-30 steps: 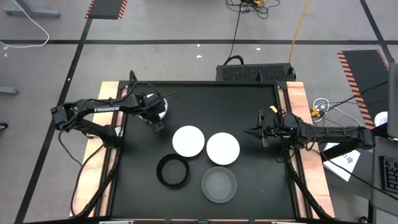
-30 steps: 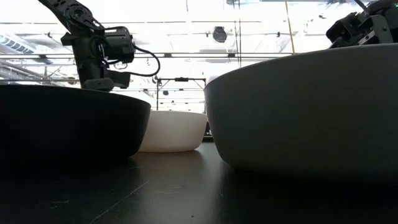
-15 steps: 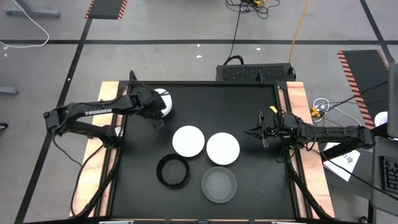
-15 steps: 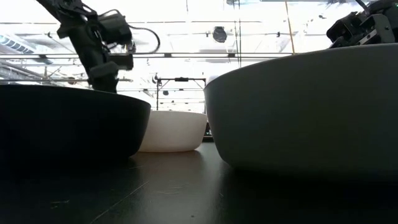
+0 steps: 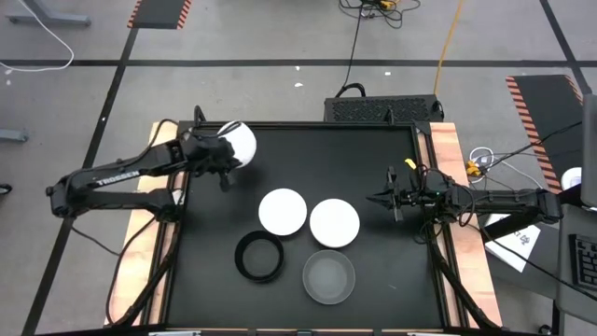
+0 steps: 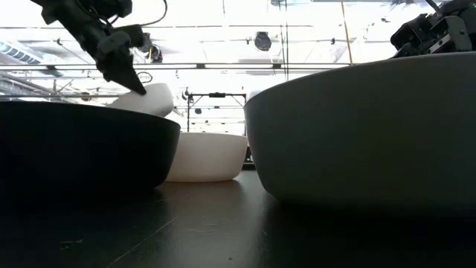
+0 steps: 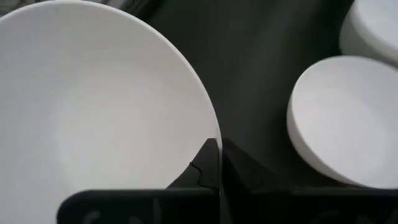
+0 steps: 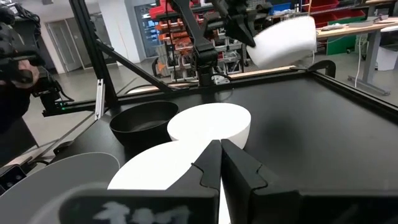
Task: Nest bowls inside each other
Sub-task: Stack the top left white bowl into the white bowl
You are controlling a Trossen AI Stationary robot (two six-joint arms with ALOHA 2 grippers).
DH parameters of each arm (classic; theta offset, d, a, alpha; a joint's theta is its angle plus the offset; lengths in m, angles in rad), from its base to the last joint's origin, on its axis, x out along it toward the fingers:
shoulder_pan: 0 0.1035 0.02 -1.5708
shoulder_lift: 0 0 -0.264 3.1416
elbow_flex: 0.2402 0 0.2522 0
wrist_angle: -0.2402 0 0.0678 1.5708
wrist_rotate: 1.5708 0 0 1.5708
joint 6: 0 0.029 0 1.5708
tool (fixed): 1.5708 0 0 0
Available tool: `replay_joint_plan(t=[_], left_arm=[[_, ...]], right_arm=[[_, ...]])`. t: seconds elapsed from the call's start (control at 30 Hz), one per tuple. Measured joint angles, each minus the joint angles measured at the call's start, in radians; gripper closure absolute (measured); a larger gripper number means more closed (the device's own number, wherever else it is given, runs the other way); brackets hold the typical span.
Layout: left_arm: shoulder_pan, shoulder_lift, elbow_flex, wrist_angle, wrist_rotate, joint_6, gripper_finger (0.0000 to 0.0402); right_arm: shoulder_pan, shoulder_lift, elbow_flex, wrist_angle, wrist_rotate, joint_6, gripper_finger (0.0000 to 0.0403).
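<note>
My left gripper (image 5: 224, 157) is shut on a white bowl (image 5: 239, 144) above the table's far left part. The bowl also fills the left wrist view (image 7: 93, 106) and shows tilted in the low view (image 6: 149, 100). Two more white bowls (image 5: 283, 212) (image 5: 334, 223) stand side by side on their bases mid-table. A black bowl (image 5: 259, 257) with a ring-like rim and a grey bowl (image 5: 328, 276) stand nearer the near edge. My right gripper (image 5: 392, 199) hovers shut near the table's right edge, touching nothing. My left gripper holds the white bowl by its rim (image 7: 214, 127), one finger (image 7: 199, 167) inside the bowl and the other outside. The fingers come slanting down from the table's left. The bowl is lifted clear of the table and tilted.
The black tabletop (image 5: 373, 149) has bare room along its far edge and right part. A raised frame (image 5: 438, 149) borders the table. Cables (image 5: 485, 159) lie beyond the right edge. A dark box (image 5: 382, 107) sits just past the far edge.
My left gripper has risen with the white bowl and moved a little toward the table's far left corner. The bowl has come up off the table and tipped, and now shows lifted and tilted in the low view.
</note>
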Motion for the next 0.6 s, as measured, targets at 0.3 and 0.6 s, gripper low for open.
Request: replay_joint_plan(t=[0.3,0.6], left_arm=[[-0.072,-0.091,0.000,0.006,0.000,-0.010,0.0401],[-0.228,-0.137,0.000,0.056,-0.088,-0.061,0.0401]], right_arm=[[0.000,0.000,0.000,0.000,0.000,0.001,0.0403],[0.000,0.000,0.000,0.000,0.000,0.014,0.0403]])
